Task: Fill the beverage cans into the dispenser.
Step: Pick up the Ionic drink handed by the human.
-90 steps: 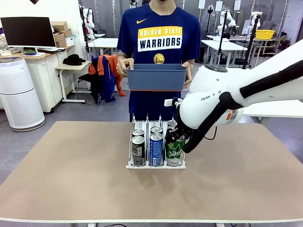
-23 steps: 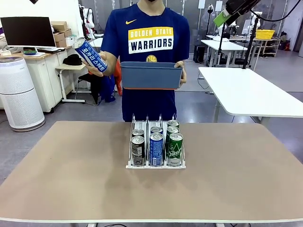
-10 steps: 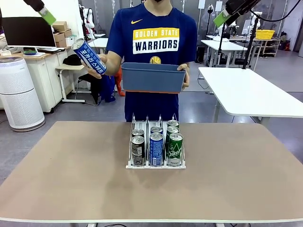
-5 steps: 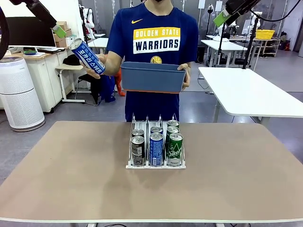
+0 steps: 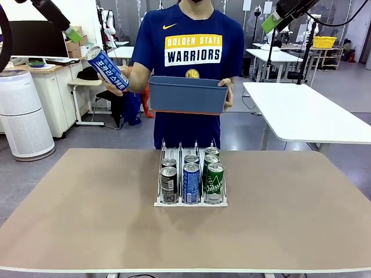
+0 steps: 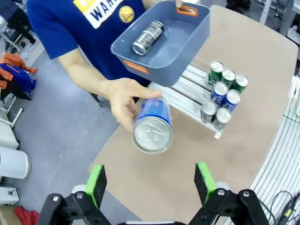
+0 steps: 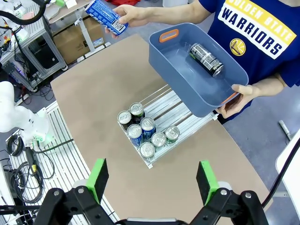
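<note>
Trouble could come at the hand-off. The left gripper (image 6: 150, 174) is wide open, near the blue can (image 6: 152, 127) that the person's hand (image 6: 121, 96) holds out. A crooked pinch could drop it. The right gripper (image 7: 151, 180) hangs open, high over the dispenser (image 7: 183, 123), which has 7 cans (image 7: 147, 124) in it.

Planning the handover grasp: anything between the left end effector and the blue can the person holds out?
Nothing visible. The open left end effector faces the blue can end-on; the person's hand wraps only its side.
</note>
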`<control>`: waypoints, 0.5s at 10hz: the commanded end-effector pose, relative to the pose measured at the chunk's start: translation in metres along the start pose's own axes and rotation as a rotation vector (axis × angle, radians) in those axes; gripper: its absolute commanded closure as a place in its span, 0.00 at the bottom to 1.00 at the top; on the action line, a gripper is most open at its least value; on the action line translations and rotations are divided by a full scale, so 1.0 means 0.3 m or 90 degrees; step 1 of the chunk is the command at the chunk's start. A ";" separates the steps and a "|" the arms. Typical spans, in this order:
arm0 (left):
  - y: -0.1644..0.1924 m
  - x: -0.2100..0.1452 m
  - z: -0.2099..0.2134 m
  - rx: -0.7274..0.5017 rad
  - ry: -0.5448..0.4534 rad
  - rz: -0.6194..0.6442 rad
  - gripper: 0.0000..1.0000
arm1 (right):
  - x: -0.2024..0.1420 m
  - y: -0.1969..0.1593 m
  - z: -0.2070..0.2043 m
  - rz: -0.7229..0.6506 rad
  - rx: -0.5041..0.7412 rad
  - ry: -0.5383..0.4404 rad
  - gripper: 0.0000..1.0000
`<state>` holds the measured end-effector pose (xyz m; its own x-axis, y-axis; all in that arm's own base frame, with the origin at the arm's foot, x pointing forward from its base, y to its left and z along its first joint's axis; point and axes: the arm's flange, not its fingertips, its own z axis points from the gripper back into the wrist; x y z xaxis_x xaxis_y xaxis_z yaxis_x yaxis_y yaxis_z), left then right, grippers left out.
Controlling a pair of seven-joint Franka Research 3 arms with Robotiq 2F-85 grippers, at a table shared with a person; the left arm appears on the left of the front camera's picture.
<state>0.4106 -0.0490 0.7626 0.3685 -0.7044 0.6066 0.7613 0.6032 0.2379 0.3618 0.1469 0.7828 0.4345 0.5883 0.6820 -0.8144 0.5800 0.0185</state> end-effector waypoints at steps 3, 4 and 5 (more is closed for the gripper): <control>0.038 0.027 -0.139 0.049 -0.025 0.007 0.00 | -0.002 0.003 0.000 0.001 0.005 0.004 0.00; 0.037 0.024 -0.163 0.038 -0.029 -0.001 0.00 | -0.002 0.003 0.000 0.001 0.005 0.004 0.00; 0.048 0.022 -0.197 0.019 -0.039 0.003 0.00 | -0.002 0.003 0.000 0.001 0.005 0.004 0.00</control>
<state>0.4554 -0.0676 0.7340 0.3641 -0.6824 0.6339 0.7237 0.6357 0.2686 0.3618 0.1469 0.7828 0.4344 0.5883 0.6820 -0.8144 0.5800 0.0185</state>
